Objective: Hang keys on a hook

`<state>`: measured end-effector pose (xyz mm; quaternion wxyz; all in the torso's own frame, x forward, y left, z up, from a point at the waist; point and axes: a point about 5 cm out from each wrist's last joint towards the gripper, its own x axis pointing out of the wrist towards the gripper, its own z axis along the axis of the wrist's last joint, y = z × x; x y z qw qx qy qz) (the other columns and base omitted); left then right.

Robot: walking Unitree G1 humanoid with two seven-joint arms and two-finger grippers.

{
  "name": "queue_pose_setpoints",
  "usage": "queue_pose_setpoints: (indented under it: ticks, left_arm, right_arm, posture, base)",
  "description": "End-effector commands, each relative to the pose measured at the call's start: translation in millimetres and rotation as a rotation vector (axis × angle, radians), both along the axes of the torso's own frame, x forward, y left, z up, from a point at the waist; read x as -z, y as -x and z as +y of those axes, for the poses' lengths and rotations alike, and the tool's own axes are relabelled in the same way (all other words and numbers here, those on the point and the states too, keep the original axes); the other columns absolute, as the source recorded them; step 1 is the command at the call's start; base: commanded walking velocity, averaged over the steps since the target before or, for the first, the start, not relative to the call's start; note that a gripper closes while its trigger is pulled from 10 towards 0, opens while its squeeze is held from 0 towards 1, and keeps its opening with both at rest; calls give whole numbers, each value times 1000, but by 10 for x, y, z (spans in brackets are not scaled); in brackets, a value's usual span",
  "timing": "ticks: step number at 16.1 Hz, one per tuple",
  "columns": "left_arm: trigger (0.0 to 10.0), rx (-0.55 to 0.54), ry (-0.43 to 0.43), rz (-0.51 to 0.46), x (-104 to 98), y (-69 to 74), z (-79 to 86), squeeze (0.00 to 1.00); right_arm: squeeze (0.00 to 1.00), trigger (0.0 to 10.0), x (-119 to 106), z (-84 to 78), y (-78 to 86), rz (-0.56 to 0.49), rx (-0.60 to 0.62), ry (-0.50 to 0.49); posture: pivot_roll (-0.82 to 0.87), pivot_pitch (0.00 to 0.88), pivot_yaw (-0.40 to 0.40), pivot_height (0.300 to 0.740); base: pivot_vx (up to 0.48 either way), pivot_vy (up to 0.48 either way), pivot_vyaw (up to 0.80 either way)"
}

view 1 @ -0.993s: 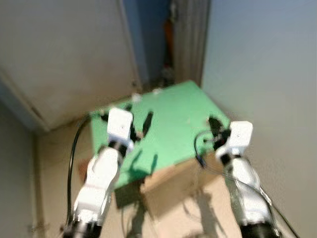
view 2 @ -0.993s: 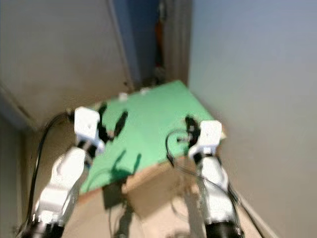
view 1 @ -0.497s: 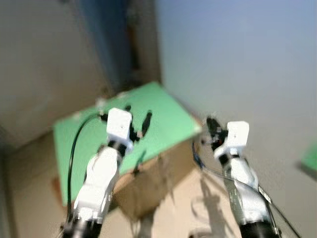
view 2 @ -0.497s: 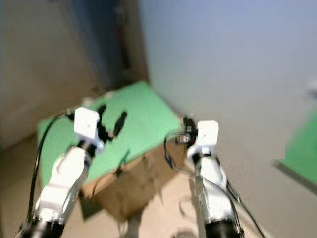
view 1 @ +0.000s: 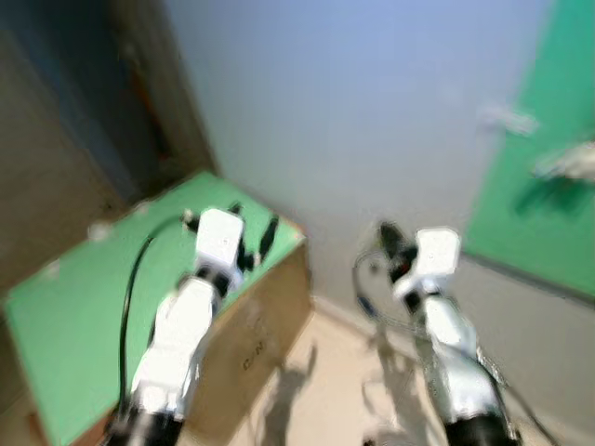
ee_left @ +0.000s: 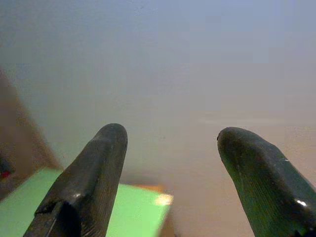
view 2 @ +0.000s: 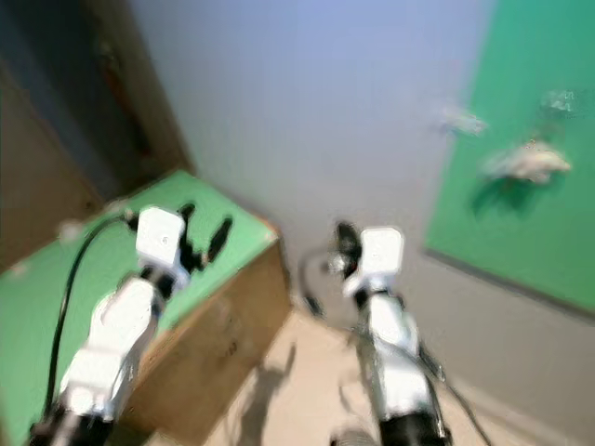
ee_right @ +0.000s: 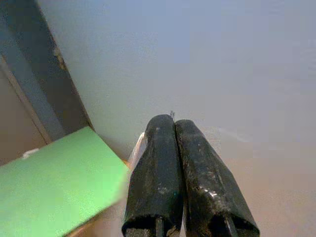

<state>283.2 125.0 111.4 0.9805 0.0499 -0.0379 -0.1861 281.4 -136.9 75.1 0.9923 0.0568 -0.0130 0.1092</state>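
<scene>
The head views were blurred. A cardboard box [view 1: 256, 339] with a green top [view 1: 84, 307] stood at the left against a pale wall [view 2: 307, 111]. A green board [view 2: 548, 158] on that wall, at the right, carried blurred pale fittings [view 2: 525, 163]. The left gripper [view 1: 251, 237] hung over the box, fingers [ee_left: 89, 182] spread. The right gripper [ee_right: 175, 168] faced the wall, fingers pressed together on a thin pale item [ee_right: 138, 148], perhaps the keys; it could not be identified.
</scene>
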Motion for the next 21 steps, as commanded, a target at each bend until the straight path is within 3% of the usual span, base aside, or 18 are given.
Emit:
queue_pose_setpoints:
  ticks: [1,21]
  left_arm:
    - [10000,1,-22,-13,-17,0,35,0]
    - [10000,78,-33,-14,7,2,-9,0]
  right_arm:
    - [0,0,-31,11,-23,-12,-6,-12]
    - [0,0,14,-21,-33,5,-14,-16]
  posture:
    - [-195,20,126,736]
    - [-208,12,131,736]
  base:
    - [0,0,-769]
    - [0,0,-773]
